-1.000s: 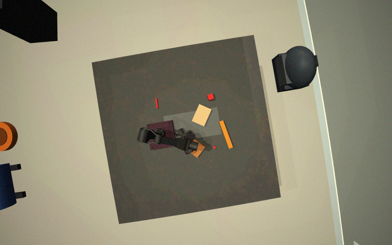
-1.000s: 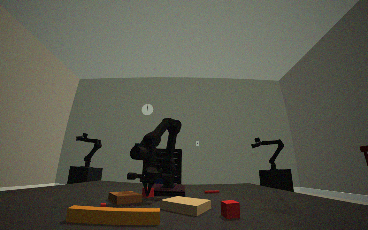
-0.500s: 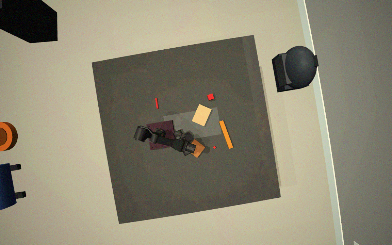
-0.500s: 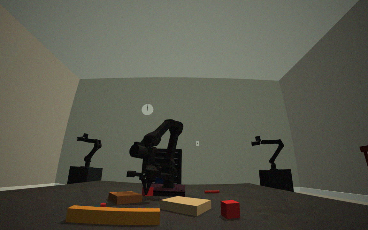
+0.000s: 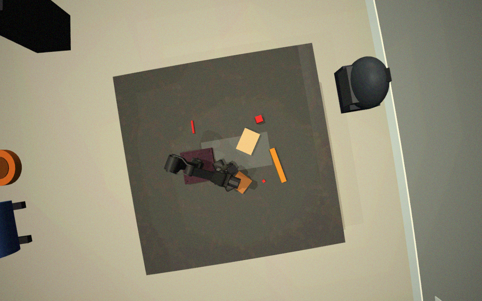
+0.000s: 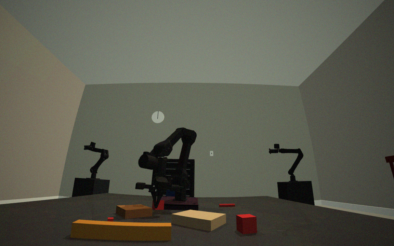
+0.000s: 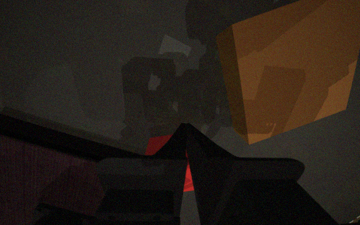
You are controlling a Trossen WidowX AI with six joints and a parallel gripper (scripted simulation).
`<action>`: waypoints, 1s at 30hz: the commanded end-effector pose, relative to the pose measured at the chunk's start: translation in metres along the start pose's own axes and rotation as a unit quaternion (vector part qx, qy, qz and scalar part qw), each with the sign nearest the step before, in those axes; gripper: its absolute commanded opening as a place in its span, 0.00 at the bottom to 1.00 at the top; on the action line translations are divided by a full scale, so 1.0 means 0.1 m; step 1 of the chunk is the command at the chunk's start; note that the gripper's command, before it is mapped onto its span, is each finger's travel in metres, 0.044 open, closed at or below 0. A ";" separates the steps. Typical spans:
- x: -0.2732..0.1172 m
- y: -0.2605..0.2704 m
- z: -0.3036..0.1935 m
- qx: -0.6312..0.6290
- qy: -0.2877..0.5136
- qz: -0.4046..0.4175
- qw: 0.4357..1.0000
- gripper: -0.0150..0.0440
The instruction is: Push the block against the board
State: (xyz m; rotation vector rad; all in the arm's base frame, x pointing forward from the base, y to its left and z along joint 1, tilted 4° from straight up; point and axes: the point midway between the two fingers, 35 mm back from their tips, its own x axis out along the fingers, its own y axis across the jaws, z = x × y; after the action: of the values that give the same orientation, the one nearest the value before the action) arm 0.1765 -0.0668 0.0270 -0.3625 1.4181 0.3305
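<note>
The square block (image 5: pixel 244 182) (image 6: pixel 134 211) (image 7: pixel 274 78) is orange-brown and lies flat, partly under the arm in the overhead view. The tan rectangular board (image 5: pixel 248 141) (image 6: pixel 197 217) lies flat farther up in the overhead view, turned at an angle, with a wide gap between it and the block. My gripper (image 6: pixel 156 207) (image 7: pixel 184 127) is shut and empty, fingers pointing down. Its tips are beside the block, on the side toward the arm's base, with a gap showing in the wrist view. The arm hides the fingertips in the overhead view.
A red block (image 6: pixel 161 204) (image 7: pixel 159 144) is close behind the fingers. A long orange bar (image 5: pixel 278 164) (image 6: pixel 120 231) lies beyond block and board. A tiny red cube (image 5: pixel 263 181) (image 6: pixel 110 219), a larger red cube (image 5: pixel 258 118) (image 6: pixel 246 224) and a red stick (image 5: pixel 193 126) (image 6: pixel 226 205) lie around.
</note>
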 end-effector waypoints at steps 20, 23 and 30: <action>0.06 0.10 -0.12 0.000 0.020 0.016 1.000 0.25; 0.06 0.10 -0.12 0.000 0.020 0.016 1.000 0.25; 0.06 0.09 -0.10 0.000 0.020 0.016 1.000 0.25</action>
State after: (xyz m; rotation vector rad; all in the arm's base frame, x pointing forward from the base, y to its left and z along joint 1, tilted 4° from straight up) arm 0.1763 -0.0668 0.0268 -0.3617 1.4184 0.3309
